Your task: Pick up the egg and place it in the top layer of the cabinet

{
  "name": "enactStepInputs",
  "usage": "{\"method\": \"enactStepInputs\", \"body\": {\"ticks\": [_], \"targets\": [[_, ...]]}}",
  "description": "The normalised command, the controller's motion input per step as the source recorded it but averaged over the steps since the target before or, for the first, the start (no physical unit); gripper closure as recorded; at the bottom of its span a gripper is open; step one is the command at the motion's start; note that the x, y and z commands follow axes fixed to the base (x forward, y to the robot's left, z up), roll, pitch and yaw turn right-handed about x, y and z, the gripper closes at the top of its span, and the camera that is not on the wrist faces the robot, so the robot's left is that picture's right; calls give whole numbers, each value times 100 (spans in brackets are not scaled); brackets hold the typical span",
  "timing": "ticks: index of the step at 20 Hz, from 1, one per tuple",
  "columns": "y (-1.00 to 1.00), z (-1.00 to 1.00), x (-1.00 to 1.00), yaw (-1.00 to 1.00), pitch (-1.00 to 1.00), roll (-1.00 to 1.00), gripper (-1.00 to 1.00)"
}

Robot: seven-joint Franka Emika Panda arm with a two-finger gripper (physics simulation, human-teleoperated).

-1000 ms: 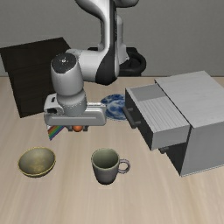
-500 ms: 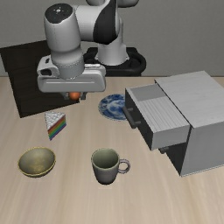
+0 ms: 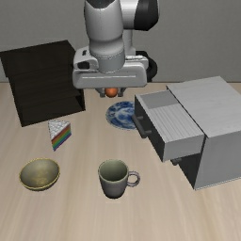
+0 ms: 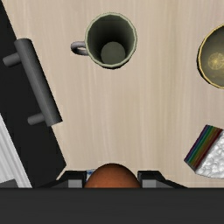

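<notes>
Aloft over the surface (image 3: 80, 207), in the upper middle of the exterior view, my fingers (image 4: 77, 176) pinch the egg (image 3: 112, 91) from both sides, above the blue patterned plate (image 3: 122, 116). The cabinet (image 3: 215, 118) stands at the exterior view's right, its top drawer (image 3: 168, 124) pulled open. To carry well, I judge, I should hold this height, travel sideways until the egg hangs over the drawer's open middle, clear of its front panel and handle (image 4: 35, 80), then lower before letting go; a drop from here could crack it.
</notes>
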Motion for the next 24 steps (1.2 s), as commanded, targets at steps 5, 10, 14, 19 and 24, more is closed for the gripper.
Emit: {"method": "enactStepInputs", "body": {"ticks": [5,10,14,19,24], "targets": [[100,0,0,0,0,0,100],[100,0,0,0,0,0,100],[0,0,100,0,0,0,100],[20,0,0,0,0,0,-100],[0,0,0,0,0,0,-100]]}}
